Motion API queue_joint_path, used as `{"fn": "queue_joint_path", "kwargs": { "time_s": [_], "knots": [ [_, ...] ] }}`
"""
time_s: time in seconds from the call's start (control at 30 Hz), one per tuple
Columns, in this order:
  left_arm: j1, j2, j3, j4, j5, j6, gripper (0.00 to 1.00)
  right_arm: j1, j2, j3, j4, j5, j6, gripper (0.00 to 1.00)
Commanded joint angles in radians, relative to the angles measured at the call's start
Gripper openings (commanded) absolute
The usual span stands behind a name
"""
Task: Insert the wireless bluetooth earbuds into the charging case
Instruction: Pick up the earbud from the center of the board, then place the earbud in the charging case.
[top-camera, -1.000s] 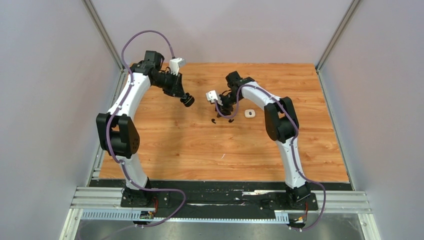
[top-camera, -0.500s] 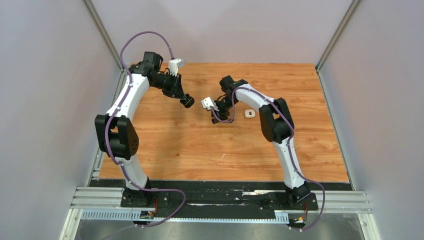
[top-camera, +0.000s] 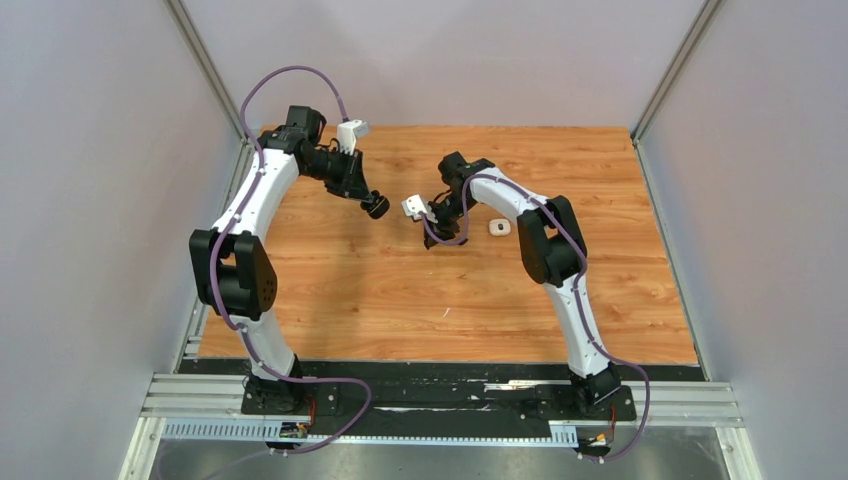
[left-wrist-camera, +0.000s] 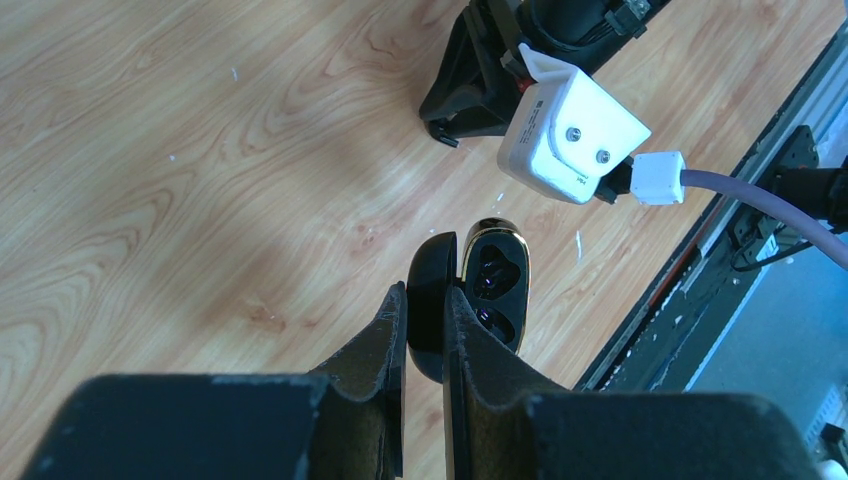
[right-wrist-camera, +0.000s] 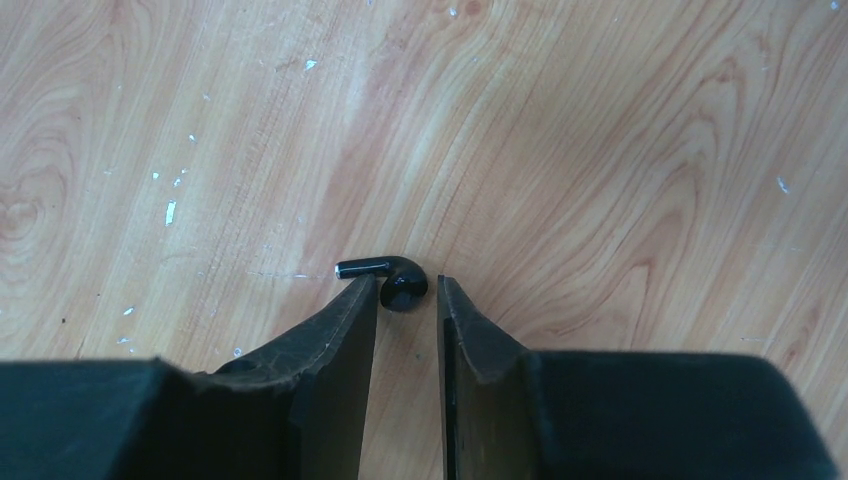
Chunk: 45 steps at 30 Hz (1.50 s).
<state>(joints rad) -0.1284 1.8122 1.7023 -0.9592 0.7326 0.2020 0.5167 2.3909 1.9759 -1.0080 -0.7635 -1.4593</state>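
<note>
While the wood-grain desk (top-camera: 400, 290) fills the middle of the overhead view, plain grey walls (top-camera: 90, 200) close it in on three sides, and a metal rail (top-camera: 440, 402) at the near edge carries both arm bases. Small pale flecks mark the boards under the right wrist camera. From above, the left end effector (top-camera: 370, 200) hangs over the far middle of the desk, the right end effector (top-camera: 436, 238) sits low just beside it to the right, and a small white case (top-camera: 499, 228) lies on the desk a little further right, apart from both. That view is too coarse to show what either one has. The left wrist view shows it: the left fingers are clamped on the lid of a black charging case (left-wrist-camera: 495, 285), which stands open, with its two dark wells facing the camera and a gold rim around them. Beyond the case the same view catches the white camera block (left-wrist-camera: 570, 135) on the right arm and its purple cable (left-wrist-camera: 760, 200). Only the right wrist view shows the black earbud (right-wrist-camera: 403, 286), lying on the desk with its stem pointing left. It sits between the right fingertips, which stand at a narrow gap; the left tip is at the stem, the right tip just clear of the bud.
</note>
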Motion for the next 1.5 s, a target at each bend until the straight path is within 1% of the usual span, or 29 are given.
{"fn": "queue_joint_path", "kwargs": {
  "time_s": [0.0, 0.27, 0.37, 0.47, 0.57, 0.67, 0.73, 0.83, 0.97, 1.1, 1.17, 1.2, 1.23, 1.33, 1.47],
  "knots": [
    [0.006, -0.05, -0.005, 0.013, 0.037, -0.025, 0.01, 0.008, 0.031, 0.029, -0.027, -0.004, 0.019, 0.28],
    [0.007, -0.043, -0.004, 0.019, 0.049, -0.035, 0.01, 0.012, 0.043, 0.034, -0.028, -0.008, 0.057, 0.29],
    [0.007, -0.041, -0.004, 0.016, 0.053, -0.037, 0.01, 0.012, 0.056, 0.039, -0.055, -0.004, 0.056, 0.28],
    [0.007, -0.039, -0.006, 0.018, 0.054, -0.039, 0.01, 0.016, 0.079, 0.072, -0.107, 0.0, 0.052, 0.21],
    [0.007, -0.037, -0.009, 0.018, 0.056, -0.039, 0.01, 0.015, 0.082, 0.083, -0.116, -0.003, 0.063, 0.12],
    [0.007, -0.034, -0.008, 0.018, 0.049, -0.041, 0.01, 0.013, 0.05, 0.083, -0.104, 0.0, 0.098, 0.05],
    [0.007, -0.031, -0.011, 0.023, 0.034, -0.046, 0.01, 0.007, -0.003, 0.048, -0.047, 0.004, 0.136, 0.0],
    [0.006, -0.017, -0.002, 0.018, 0.027, -0.065, 0.01, -0.004, -0.142, -0.075, 0.114, 0.015, 0.234, 0.0],
    [0.004, 0.022, 0.035, -0.025, 0.015, -0.075, 0.0, -0.019, -0.381, -0.303, 0.426, 0.036, 0.377, 0.0],
    [-0.007, 0.082, 0.091, -0.076, -0.006, -0.095, 0.0, -0.016, -0.588, -0.555, 0.856, 0.073, 0.57, 0.0],
    [-0.022, 0.114, 0.123, -0.114, -0.011, -0.098, 0.0, -0.003, -0.656, -0.666, 1.081, 0.11, 0.631, 0.0],
    [-0.032, 0.123, 0.133, -0.134, -0.017, -0.106, 0.0, 0.006, -0.681, -0.715, 1.225, 0.136, 0.651, 0.0],
    [-0.037, 0.14, 0.151, -0.142, -0.017, -0.113, 0.0, 0.014, -0.697, -0.77, 1.324, 0.158, 0.663, 0.0],
    [-0.057, 0.167, 0.184, -0.166, 0.011, -0.164, 0.0, 0.046, -0.726, -0.865, 1.552, 0.215, 0.644, 0.0],
    [-0.08, 0.181, 0.202, -0.164, 0.051, -0.21, 0.0, 0.098, -0.719, -0.965, 1.819, 0.273, 0.561, 0.0]
  ]
}}
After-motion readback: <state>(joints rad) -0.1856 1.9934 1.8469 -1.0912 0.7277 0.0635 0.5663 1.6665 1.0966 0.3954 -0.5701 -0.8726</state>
